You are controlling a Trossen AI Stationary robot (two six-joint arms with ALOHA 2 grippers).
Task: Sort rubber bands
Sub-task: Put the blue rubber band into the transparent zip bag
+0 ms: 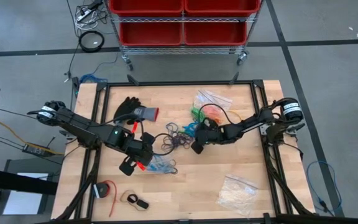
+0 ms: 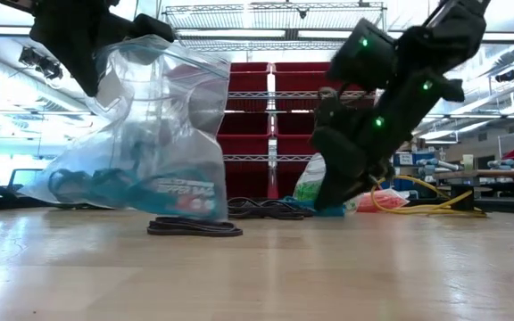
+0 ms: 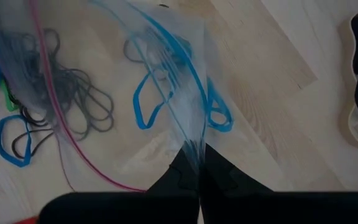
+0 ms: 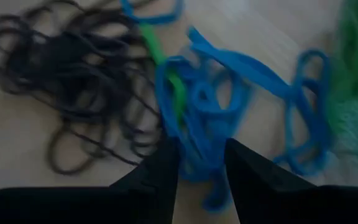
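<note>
Two claws working: my right claw [image 4: 201, 165] is partly spread, fingers straddling blue rubber bands [image 4: 216, 112] piled mid-tabletop [image 1: 191, 186]. My left claw [image 3: 199, 177] is clenched on a clear bag [image 2: 141, 125] with blue bands inside.

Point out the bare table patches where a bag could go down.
Bare wood lies on the wooden table between the clear plastic bag of blue bands and the clear bag of whitish pieces. The centre is crowded by the tangle of black rubber bands.

Left claw [image 3: 199, 163] pinched on clear bag [image 3: 166, 81] above blue rubber bands [image 3: 148, 102].
</note>
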